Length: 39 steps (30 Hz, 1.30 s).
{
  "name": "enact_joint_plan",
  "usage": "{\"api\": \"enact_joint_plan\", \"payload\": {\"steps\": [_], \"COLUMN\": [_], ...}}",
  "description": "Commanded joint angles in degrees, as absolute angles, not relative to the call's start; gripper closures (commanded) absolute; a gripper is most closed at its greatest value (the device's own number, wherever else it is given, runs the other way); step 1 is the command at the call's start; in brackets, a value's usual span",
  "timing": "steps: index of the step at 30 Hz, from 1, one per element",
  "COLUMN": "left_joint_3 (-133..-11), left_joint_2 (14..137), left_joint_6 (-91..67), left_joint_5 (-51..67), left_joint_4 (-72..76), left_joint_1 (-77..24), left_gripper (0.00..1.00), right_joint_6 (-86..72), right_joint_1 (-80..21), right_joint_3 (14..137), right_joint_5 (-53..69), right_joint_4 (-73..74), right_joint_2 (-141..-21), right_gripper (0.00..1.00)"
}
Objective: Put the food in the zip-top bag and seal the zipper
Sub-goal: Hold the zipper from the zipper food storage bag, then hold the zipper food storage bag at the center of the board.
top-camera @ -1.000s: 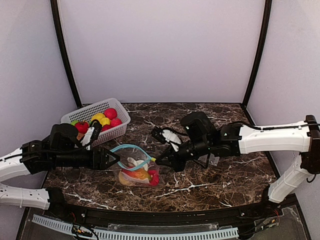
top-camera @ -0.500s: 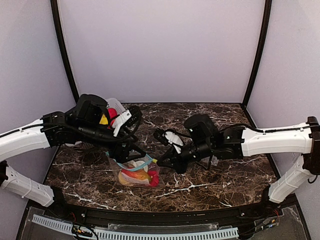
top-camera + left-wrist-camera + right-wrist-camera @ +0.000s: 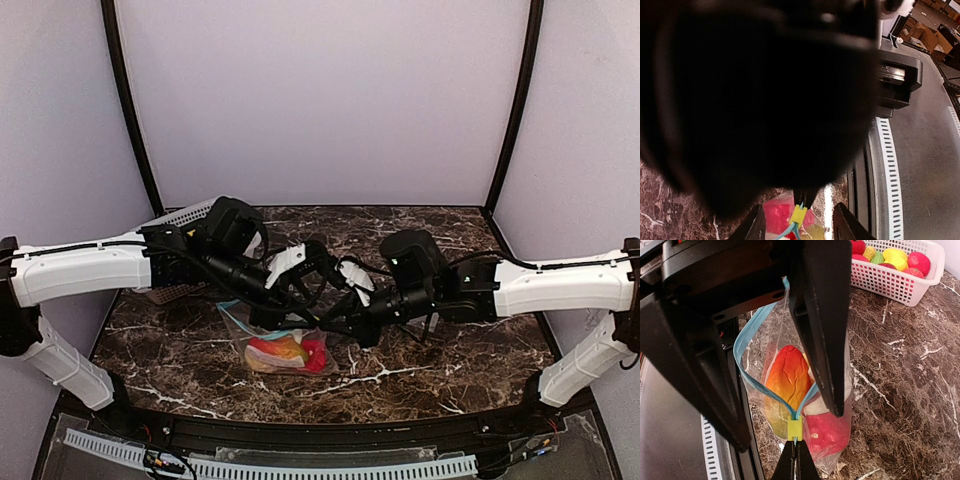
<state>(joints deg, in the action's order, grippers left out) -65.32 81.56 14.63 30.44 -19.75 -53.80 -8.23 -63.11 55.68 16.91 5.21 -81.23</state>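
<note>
My right fingers (image 3: 794,451) are pinched tight on the end of the bag (image 3: 826,456). That is at the bottom middle of the right wrist view, just under the yellow slider (image 3: 794,429).

The bag lies on the counter (image 3: 900,390), in the lower middle of the top view. Its blue zip (image 3: 742,347) gapes wide. The food is inside it: an orange piece (image 3: 789,375) and a red piece (image 3: 827,432).

My left fingers (image 3: 799,226) are spread, one on each side of the zip. They grip nothing.

I think the job now is to zip up. My right pinch must be firm, so the end does not slip. My left fingers should close on the slider, not on the soft plastic. Then they should pull it straight along the zip, away from my right fingers. If I pull upward, the bag may lift and the food may spill.

Far off, at the upper left, the basket (image 3: 900,282) holds more food (image 3: 918,261).
</note>
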Motion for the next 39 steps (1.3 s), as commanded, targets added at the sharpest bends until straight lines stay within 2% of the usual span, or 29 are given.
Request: {"api": "enact_joint_plan", "payload": {"steps": [1, 5, 7, 24, 39], "left_joint_3": [-66.47, -66.39, -66.1, -63.06, -63.27], "left_joint_2": [82.51, 83.53, 83.75, 84.06, 86.68], "left_joint_6": [16.0, 15.62, 15.11, 11.47, 12.39], "left_joint_5": [34.16, 35.47, 35.92, 39.7, 38.82], "left_joint_4": [-18.48, -19.09, -19.29, -15.68, -17.74], "left_joint_1": [-52.99, -52.83, -52.78, -50.95, -50.83], "left_gripper": [0.57, 0.67, 0.68, 0.68, 0.75], "right_joint_6": [-8.94, -8.88, -8.88, -10.62, -11.85], "right_joint_1": [-63.53, -63.46, -63.36, -62.05, -61.1], "right_joint_3": [55.3, 55.16, 55.05, 52.99, 51.74], "right_joint_5": [17.0, 16.16, 16.05, 17.68, 18.65], "right_joint_4": [1.59, 1.45, 1.3, -1.56, -3.72], "right_joint_2": [-80.11, -79.69, -79.39, -76.99, -76.04], "right_gripper": [1.0, 1.0, 1.0, 1.0, 1.0]}}
